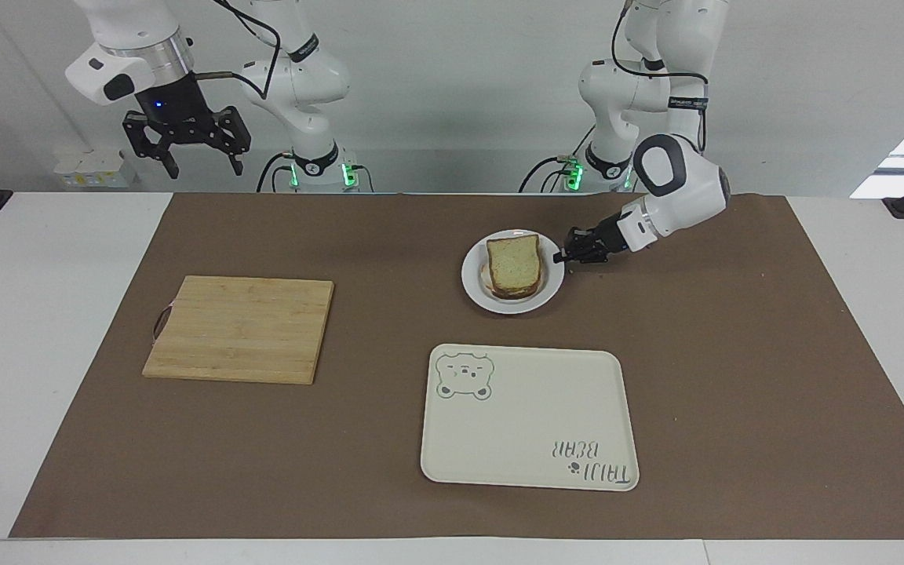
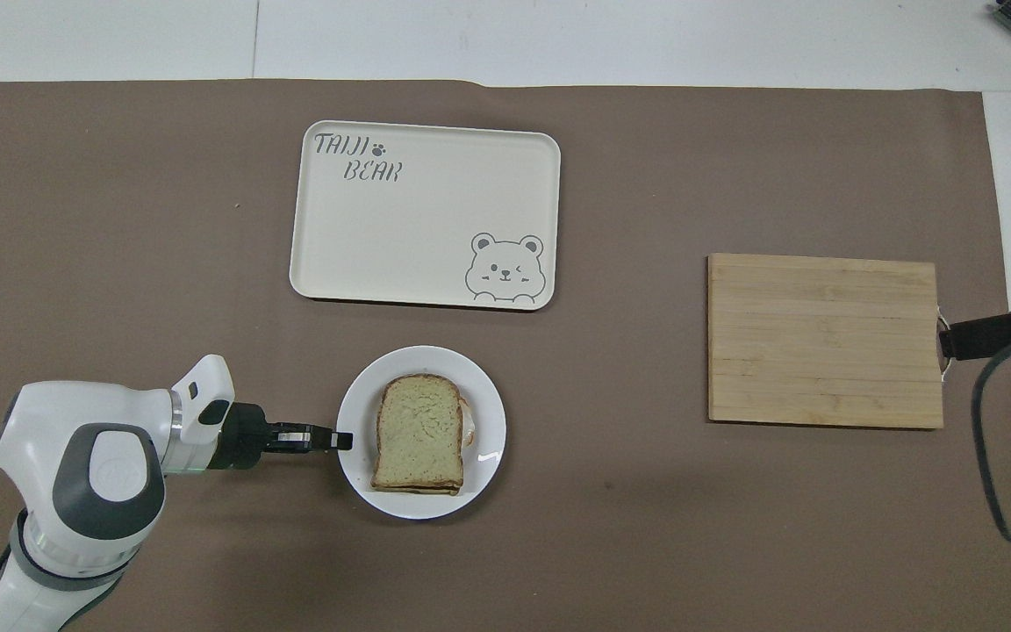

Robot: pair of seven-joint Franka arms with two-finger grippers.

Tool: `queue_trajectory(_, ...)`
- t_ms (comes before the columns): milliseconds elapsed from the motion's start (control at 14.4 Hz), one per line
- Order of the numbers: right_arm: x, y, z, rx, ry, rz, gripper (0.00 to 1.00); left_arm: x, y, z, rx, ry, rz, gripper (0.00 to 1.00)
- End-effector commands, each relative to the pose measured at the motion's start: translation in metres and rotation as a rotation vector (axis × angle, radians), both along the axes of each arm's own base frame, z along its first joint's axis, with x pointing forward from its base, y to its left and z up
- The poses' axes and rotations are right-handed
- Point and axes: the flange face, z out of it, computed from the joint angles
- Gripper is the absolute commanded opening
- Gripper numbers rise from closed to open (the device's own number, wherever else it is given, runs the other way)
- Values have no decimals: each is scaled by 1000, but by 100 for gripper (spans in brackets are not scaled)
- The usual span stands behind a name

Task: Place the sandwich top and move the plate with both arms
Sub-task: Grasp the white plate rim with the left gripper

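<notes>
The sandwich top [image 1: 513, 261] [image 2: 419, 430], a tan bread slice with a brown crust, lies on the stack on the small white plate [image 1: 474, 286] [image 2: 483, 456]. A bit of white egg peeks out under the slice on the side toward the right arm. My left gripper [image 1: 559, 256] [image 2: 343, 438] is shut on the plate's rim at the side toward the left arm's end, its arm reaching in low over the mat. My right gripper [image 1: 185, 145] hangs open high above the table's edge at the right arm's end and waits.
A cream rectangular tray [image 1: 529, 416] [image 2: 425, 215] with a bear drawing lies just farther from the robots than the plate. A bamboo cutting board [image 1: 240, 328] [image 2: 824, 340] lies toward the right arm's end. A brown mat covers the table.
</notes>
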Motion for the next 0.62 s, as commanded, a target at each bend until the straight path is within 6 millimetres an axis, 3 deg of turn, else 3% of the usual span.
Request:
queue_trajectory(0, -6, -1, 1, -1, -2, -11, 100, 4, 6, 7, -102, -19, 9, 0)
queue_trajectory(346, -6, -1, 0, -1, -2, -11, 100, 19, 28, 20, -207, -9, 31, 0)
queue_trajectory(554, -6, -1, 1, -1, -3, -11, 100, 46, 30, 34, -251, -25, 30, 0)
